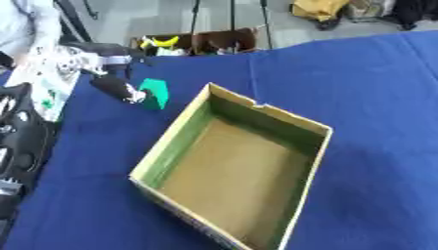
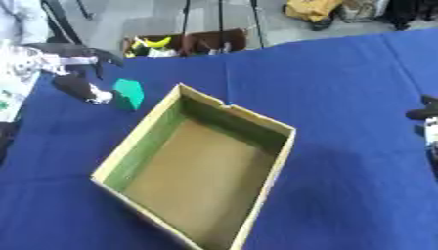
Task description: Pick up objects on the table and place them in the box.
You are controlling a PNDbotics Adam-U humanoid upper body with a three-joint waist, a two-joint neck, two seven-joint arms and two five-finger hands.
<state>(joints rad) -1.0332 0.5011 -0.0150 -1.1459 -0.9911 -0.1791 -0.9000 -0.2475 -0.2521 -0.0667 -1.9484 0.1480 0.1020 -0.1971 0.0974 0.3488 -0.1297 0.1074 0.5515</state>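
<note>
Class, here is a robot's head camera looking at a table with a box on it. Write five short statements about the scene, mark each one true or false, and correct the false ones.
1. The cardboard box is empty. True.
2. The green block lies inside the box. False: it sits on the blue tablecloth, outside the box's far left corner.
3. The tablecloth is red. False: it is blue.
4. A dark object with a white end lies just left of the green block. True.
5. The robot's left hand is holding the green block. False: it shows at the left edge, away from the block; its fingers cannot be made out.
</note>
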